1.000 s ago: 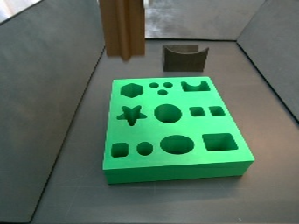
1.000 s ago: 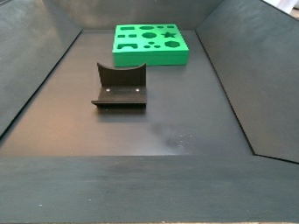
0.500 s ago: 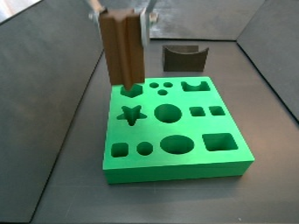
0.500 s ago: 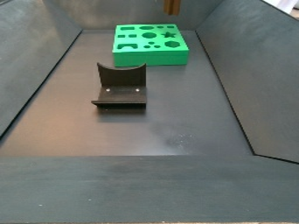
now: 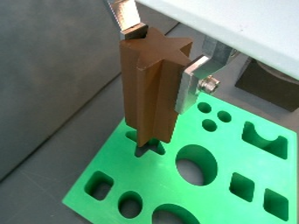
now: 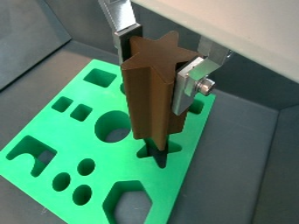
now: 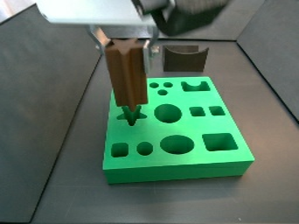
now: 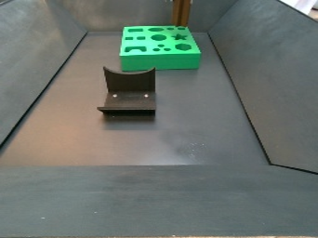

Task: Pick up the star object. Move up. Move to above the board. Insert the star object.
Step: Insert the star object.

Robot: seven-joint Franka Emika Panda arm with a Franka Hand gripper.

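The star object (image 7: 126, 74), a tall brown fluted post, hangs upright in my gripper (image 7: 125, 42), which is shut on its upper part. Its lower end is above the star hole of the green board (image 7: 176, 172) at the board's left side. Both wrist views show the star object (image 5: 149, 96) (image 6: 152, 96) between the silver fingers of the gripper (image 5: 162, 61) (image 6: 158, 66), its tip above the star hole in the board (image 5: 117, 162) (image 6: 59, 140). In a side view the star object (image 8: 183, 11) shows only as a brown strip above the board (image 8: 159, 54); the gripper is out of frame there.
The dark fixture (image 7: 184, 58) with a curved notch stands on the floor behind the board; in a side view the fixture (image 8: 126, 91) is nearer the camera than the board. Dark sloping walls enclose the floor on all sides.
My gripper has come down with the star object, almost straight towards the star hole. The post's lower end is still above the board.
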